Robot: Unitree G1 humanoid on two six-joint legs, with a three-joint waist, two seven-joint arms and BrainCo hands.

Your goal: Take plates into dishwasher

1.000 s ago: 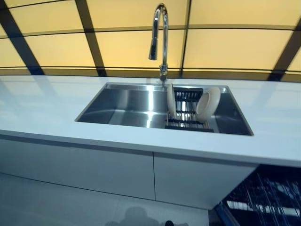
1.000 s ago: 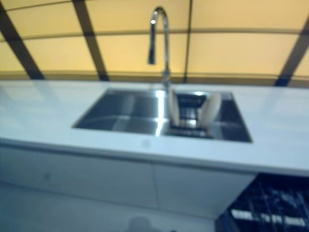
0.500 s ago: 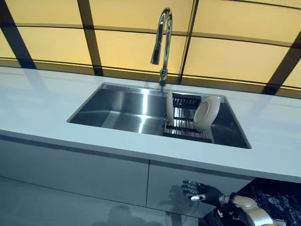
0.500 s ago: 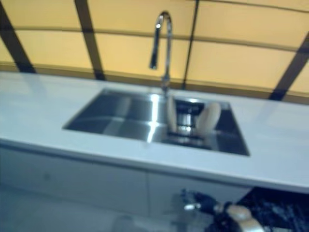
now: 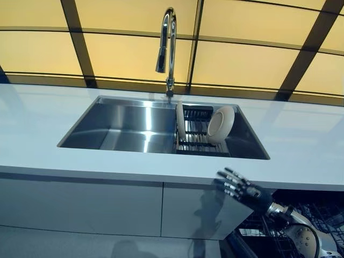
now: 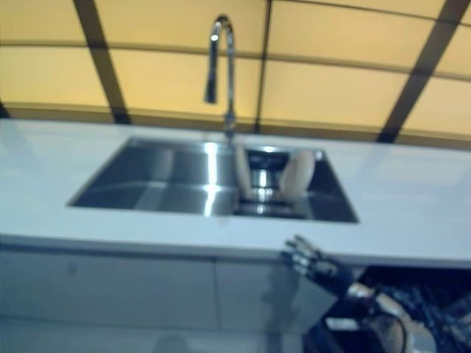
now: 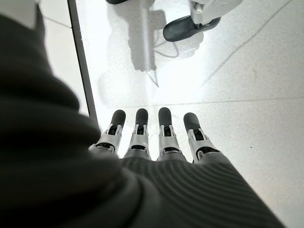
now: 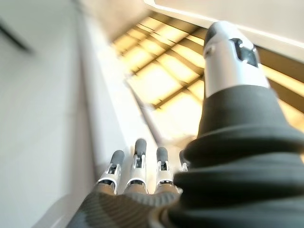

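Two cream plates stand on edge in a black rack [image 5: 196,134] in the right half of the steel sink [image 5: 123,126]: one upright plate [image 5: 180,121] at the rack's left, one round plate [image 5: 220,124] leaning at its right. My right hand [image 5: 243,189] is raised in front of the counter's front edge, below the sink, open and empty, fingers spread. Its fingers [image 8: 137,166] point up along the cabinet in the right wrist view. My left hand [image 7: 156,142] shows only in the left wrist view, open, hanging over the floor. The open dishwasher rack [image 5: 279,236] is at the lower right.
A tall chrome tap [image 5: 167,48] rises behind the sink. The white counter [image 5: 43,134] runs left and right of it, above grey cabinet fronts [image 5: 107,207]. Yellow panels with dark frames [image 5: 242,59] form the back wall.
The camera has shifted, so the sink sits more to the left. My right hand has risen from beside the cabinet front to just under the counter's edge.
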